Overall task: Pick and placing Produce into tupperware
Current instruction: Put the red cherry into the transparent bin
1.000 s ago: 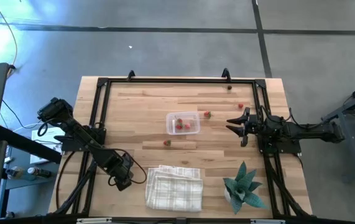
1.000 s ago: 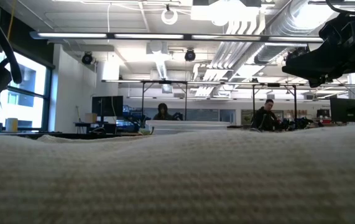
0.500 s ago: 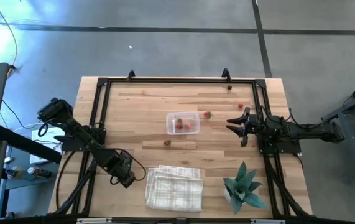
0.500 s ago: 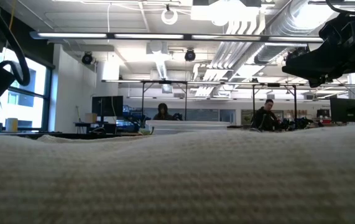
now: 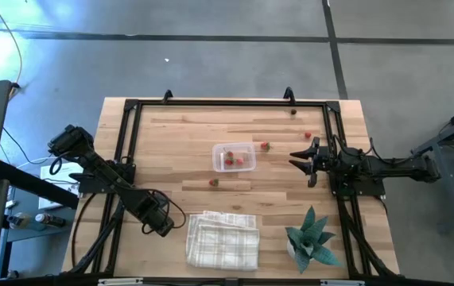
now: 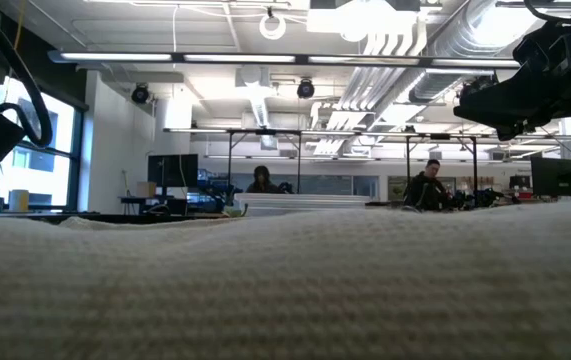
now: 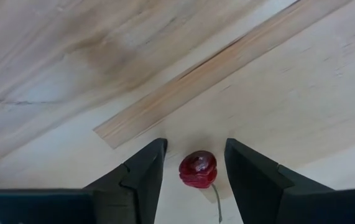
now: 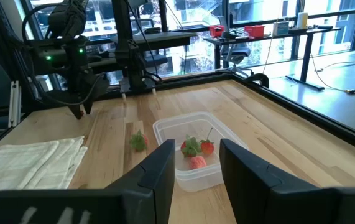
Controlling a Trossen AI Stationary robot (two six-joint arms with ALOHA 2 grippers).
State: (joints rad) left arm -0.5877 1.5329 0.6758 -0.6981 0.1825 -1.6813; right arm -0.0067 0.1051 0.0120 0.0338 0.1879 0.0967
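Observation:
The clear tupperware (image 5: 233,157) sits mid-table with red produce (image 8: 197,149) in it. Loose produce lies on the wood: one piece (image 5: 213,182) in front of the tupperware and others (image 5: 265,146) to its right. My left gripper (image 7: 194,149) points down near the front left, open, its fingers standing on either side of a red, stemmed piece (image 7: 197,169) that rests on the table; a gap shows on both sides. In the high view that gripper (image 5: 160,226) hides the piece. My right gripper (image 5: 306,163) waits open at the right, level, facing the tupperware (image 8: 193,163).
A white checked folded cloth (image 5: 223,240) lies at the front, just right of my left gripper, and fills the low view (image 6: 285,290). A small green plant (image 5: 312,238) stands at the front right. A black frame (image 5: 127,151) rims the table.
My left gripper has turned about its own downward axis while staying in place above the table's front left. The right arm has kept still.

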